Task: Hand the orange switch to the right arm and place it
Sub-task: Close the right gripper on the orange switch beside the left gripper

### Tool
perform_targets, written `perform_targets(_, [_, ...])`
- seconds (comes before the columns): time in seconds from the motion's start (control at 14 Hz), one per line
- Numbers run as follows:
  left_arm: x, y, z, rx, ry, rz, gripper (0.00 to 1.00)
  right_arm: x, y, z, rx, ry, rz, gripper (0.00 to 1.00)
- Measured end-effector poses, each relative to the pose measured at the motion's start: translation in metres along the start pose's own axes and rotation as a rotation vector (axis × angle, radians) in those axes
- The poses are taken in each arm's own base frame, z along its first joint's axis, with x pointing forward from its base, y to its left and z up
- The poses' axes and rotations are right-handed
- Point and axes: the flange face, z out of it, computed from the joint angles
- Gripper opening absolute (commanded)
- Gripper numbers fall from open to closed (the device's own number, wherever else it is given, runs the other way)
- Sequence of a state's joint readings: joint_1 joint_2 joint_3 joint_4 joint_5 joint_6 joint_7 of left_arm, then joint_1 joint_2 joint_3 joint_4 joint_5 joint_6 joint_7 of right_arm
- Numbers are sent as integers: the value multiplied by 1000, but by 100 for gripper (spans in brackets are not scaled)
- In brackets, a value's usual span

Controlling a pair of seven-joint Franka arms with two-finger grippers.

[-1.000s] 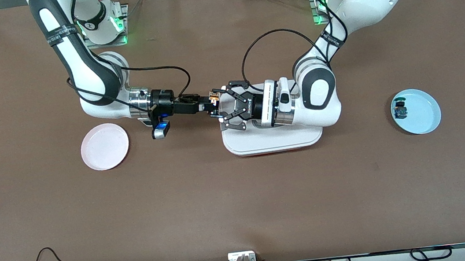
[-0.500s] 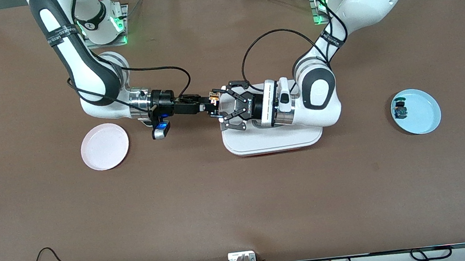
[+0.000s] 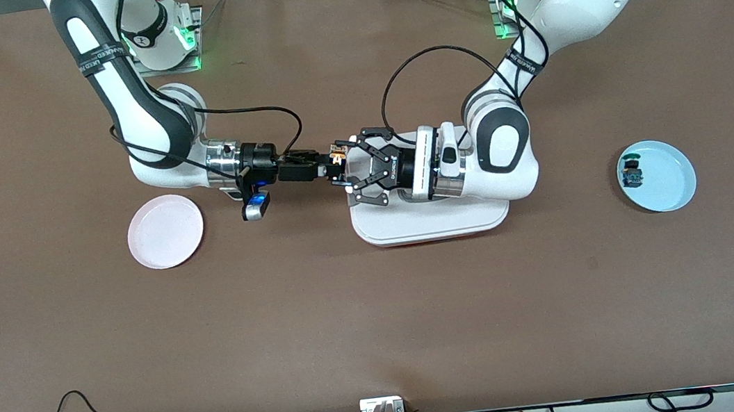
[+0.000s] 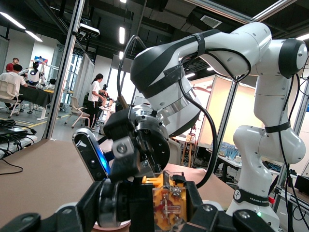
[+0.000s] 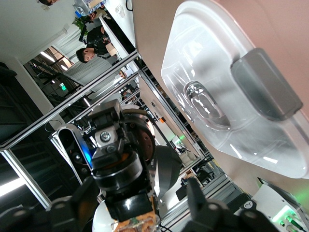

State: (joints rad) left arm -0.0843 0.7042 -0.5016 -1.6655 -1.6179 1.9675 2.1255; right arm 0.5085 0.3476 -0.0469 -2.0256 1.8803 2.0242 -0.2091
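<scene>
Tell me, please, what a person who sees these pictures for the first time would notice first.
First, the two grippers meeting tip to tip in the air above the edge of the white tray at the table's middle: the left gripper is shut on the tiny orange switch, and the right gripper is at the same switch. Next, a pink plate lies toward the right arm's end of the table, and a light blue plate holding a small green-capped switch toward the left arm's end.

The orange switch (image 3: 335, 153) (tiny, coppery end showing) hangs in the air, just over the white tray's (image 3: 432, 224) edge, between both grippers' fingers.
</scene>
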Motion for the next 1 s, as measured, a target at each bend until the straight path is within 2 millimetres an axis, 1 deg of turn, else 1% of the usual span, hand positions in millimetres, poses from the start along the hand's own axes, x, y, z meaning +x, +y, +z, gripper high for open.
perform_targets(0.14, [-1, 0, 0, 0, -2, -3, 0, -5, -2, 6, 2, -13, -4, 63])
perform_targets(0.21, [-1, 0, 0, 0, -2, -3, 0, -7, -2, 10, -1, -20, -6, 61])
perform_targets(0.29, [-1, 0, 0, 0, -2, -3, 0, -9, -1, 12, -2, -25, -7, 40])
perform_targets(0.36, [-1, 0, 0, 0, -2, -3, 0, -10, -1, 13, -3, -27, -8, 23])
perform_targets(0.5, [-2, 1, 0, 0, -2, -3, 0, -10, -2, 13, -1, -27, -23, 8])
perform_targets(0.57, [-2, 1, 1, -1, 2, -8, 0, -10, -3, 13, 1, -30, -46, 2])
perform_targets(0.64, [-2, 2, 2, -1, 3, -6, 0, -10, -4, 13, 3, -34, -53, 1])
perform_targets(0.86, [0, 2, 4, -2, 8, -6, 1, -9, -4, 11, 11, -47, -57, 1])
perform_targets(0.93, [0, 2, 4, -2, 9, -6, 6, -8, -5, 10, 14, -51, -57, 1])
perform_targets(1.0, [1, 2, 5, -2, 10, -6, 16, -8, -5, 9, 17, -57, -58, 1])
